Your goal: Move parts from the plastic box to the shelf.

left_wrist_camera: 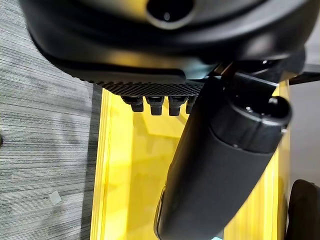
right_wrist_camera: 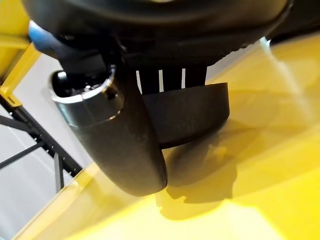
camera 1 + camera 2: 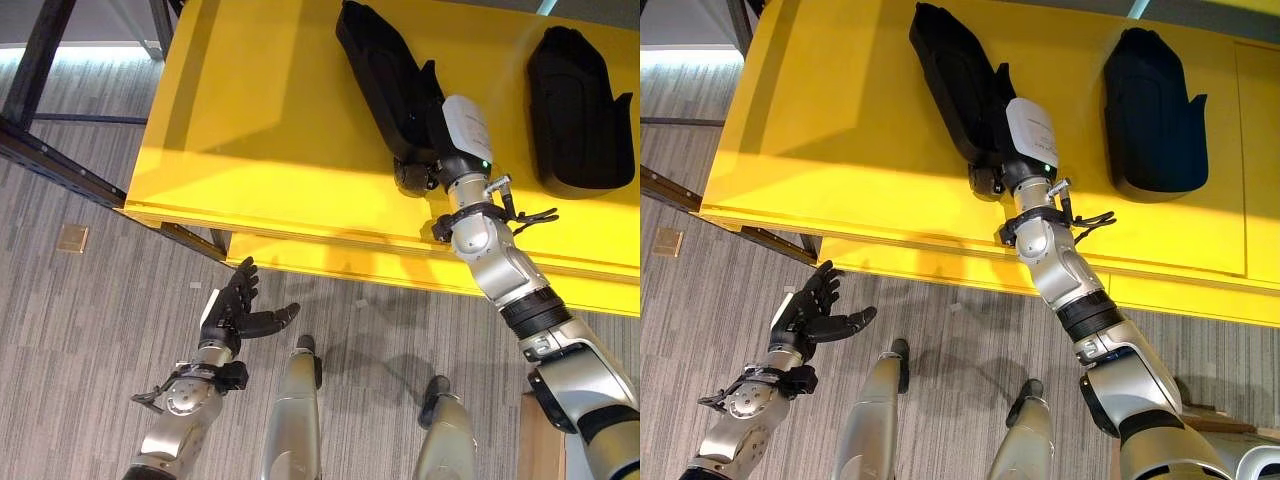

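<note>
Nearest, at about 7 o'clock in the left eye view, the left hand (image 3: 232, 315) is hanging over the grey floor (image 3: 90, 330) below the shelf edge, fingers spread and relaxed, holding nothing. It is sitting well apart from the work.

Further out, toward 1 o'clock, the right hand (image 3: 418, 170) is reaching onto the yellow shelf (image 3: 260, 120) and meeting the near end of a long black part (image 3: 385, 75). In the right wrist view the thumb and the row of fingers (image 2: 172, 80) are closing round the part's thin raised wall, so the hand is grasping it; how firm the pinch is stays hard to judge, since the hand is covering the contact.

The part is being held just above the shelf, running from the hand toward 11 o'clock. A second black part (image 3: 578, 110) is resting at about 2 o'clock, apart from the first and touched by nothing.

Handling: the part is looking like a stiff moulded plastic shell, probably light, smooth and a bit slippery. The rim at the near end is offering the best hold, with the thumb outside the wall and the fingers inside. Gripped at one end, the long body is likely to swing or tip, so releasing only once it is lying flat seems wise.
</note>
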